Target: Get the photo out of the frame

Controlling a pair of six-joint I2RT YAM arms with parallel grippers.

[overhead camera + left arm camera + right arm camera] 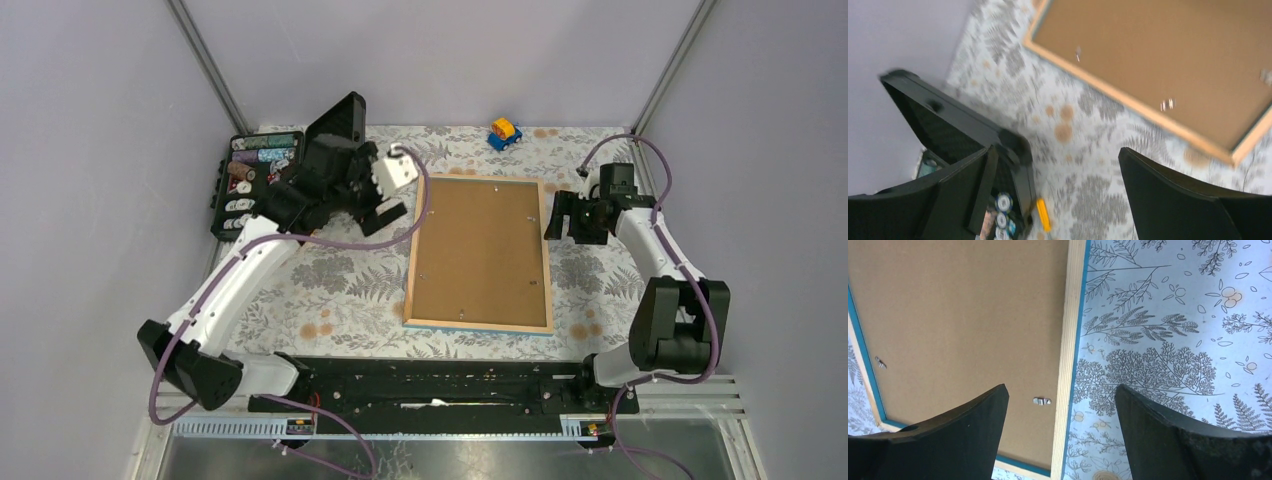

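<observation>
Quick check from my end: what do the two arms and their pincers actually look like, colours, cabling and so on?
Both arms have white link shells with bulky black joint housings. A purple cable loops along each arm. The left pincer and right pincer have broad, matte black, wedge-shaped fingers. The left wrist carries a white block. No markings or sleeves are legible.

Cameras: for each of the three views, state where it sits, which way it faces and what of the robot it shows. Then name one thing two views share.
Top external: above and behind the arms, looking down on the frame, lying back up; both arms show.
Left wrist: on the left gripper, aimed down at the cloth between chip case and frame; open jaws show.
Right wrist: on the right gripper, aimed down at the frame's edge; open jaws show.
Shared: both wrist views show the frame's brown backing.
</observation>
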